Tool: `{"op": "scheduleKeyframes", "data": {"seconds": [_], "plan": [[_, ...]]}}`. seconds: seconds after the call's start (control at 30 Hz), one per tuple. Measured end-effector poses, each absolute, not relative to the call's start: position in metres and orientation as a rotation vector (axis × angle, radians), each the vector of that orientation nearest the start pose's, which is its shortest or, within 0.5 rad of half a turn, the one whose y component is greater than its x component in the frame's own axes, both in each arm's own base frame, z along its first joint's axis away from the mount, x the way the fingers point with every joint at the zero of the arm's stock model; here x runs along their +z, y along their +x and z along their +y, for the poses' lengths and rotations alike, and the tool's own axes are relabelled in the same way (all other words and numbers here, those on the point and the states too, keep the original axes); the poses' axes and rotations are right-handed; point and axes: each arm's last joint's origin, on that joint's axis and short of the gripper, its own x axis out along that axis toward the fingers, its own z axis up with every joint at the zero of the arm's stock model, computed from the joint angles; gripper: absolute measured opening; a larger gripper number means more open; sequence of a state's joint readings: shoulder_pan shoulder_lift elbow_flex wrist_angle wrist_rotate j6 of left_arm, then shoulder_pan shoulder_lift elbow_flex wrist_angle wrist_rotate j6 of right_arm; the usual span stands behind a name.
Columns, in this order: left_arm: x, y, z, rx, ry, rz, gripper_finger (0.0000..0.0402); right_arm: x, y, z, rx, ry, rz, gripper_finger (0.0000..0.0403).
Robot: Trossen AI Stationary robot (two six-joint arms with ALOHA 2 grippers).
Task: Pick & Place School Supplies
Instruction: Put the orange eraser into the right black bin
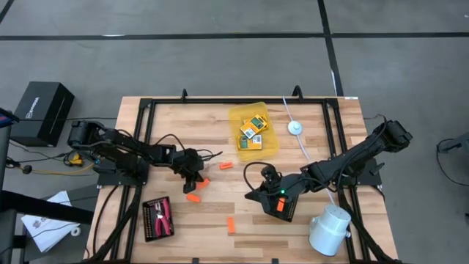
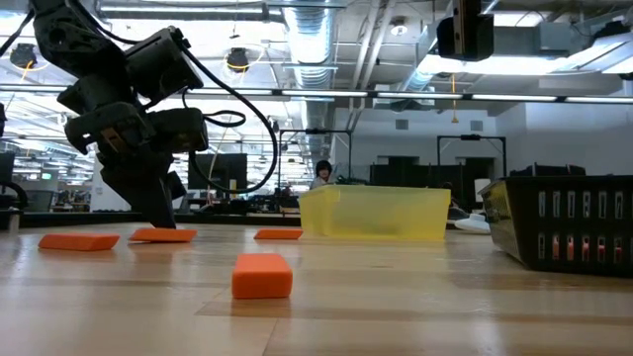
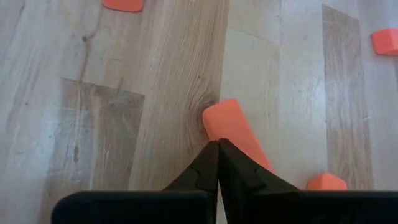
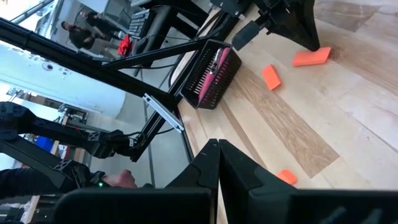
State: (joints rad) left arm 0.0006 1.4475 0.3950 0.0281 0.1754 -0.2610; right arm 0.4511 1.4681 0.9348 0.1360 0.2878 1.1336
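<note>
1. Your orange stick [image 3: 233, 134] is a flat, matte, round-cornered slab lying on the wood-grain table [image 3: 99, 124], touching the fingertips.
2. Your left gripper [image 3: 217, 149] has its jaws pressed together.
3. Your right gripper [image 4: 218, 148] waits mid-table, jaws together too.

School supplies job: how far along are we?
Done: yellow-and-green card boxes lie in the translucent yellow tray; the red-handled tool sits in the black ribbed tray. In hand: nothing; left gripper, shut, sits beside an orange stick. Left: four sticks on the table.
</note>
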Motion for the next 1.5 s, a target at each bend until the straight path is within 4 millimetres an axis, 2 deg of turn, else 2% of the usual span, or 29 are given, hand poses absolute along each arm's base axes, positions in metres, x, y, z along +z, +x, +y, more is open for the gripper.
{"op": "scheduleKeyframes", "data": {"seconds": [0.53, 0.83, 1.03, 1.5], "plan": [[0.092, 0.202, -0.002, 0.001, -0.335, 1.031, 0.0, 0.256, 0.294, 0.134, -0.061, 0.966, 0.418, 0.0], [0.11, 0.203, -0.011, -0.088, -0.338, 0.996, 0.0, 0.256, 0.294, 0.134, -0.042, 0.97, 0.432, 0.0], [0.109, 0.205, -0.021, -0.14, -0.323, 1.004, 0.0, 0.256, 0.294, 0.133, -0.044, 0.967, 0.431, 0.0], [0.11, 0.208, -0.016, -0.066, -0.364, 0.978, 0.0, 0.256, 0.294, 0.133, -0.044, 0.968, 0.431, 0.0]]}}
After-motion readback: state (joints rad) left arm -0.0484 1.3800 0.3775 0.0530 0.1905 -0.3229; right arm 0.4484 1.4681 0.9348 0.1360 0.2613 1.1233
